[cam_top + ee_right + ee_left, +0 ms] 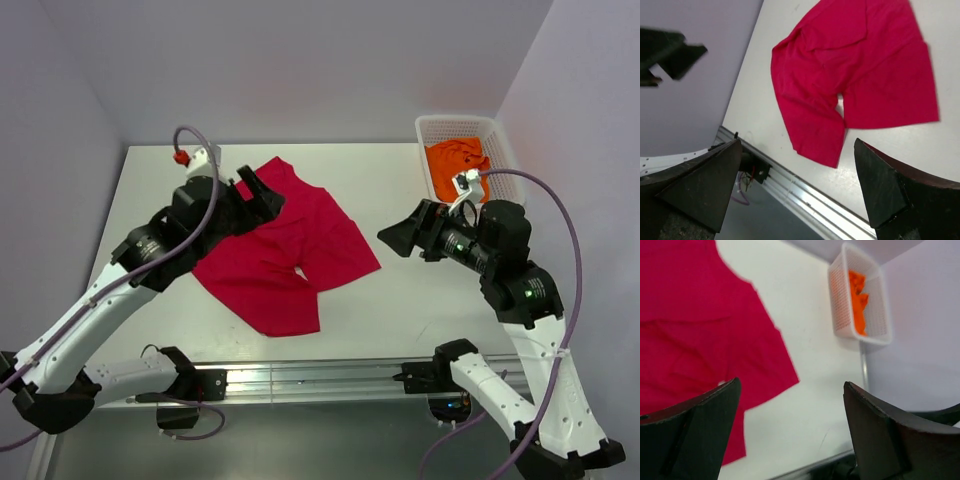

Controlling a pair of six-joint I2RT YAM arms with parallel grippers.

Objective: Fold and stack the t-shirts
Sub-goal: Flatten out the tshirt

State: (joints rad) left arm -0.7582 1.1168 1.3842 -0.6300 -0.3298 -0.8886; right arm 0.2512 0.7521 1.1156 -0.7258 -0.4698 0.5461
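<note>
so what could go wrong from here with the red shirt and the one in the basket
1. The red t-shirt lies rumpled with overlapping flaps; the open left pincer above its far side may pinch several layers.
2. Its near hem lies close to the front edge of the table; a pull could slide it off.
3. The orange t-shirt is bunched in the basket; lifting may drag the basket.

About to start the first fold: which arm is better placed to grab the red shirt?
Left. The left gripper, open, hangs over the red shirt; the right gripper, also open, is off the cloth, on the basket side.
</note>
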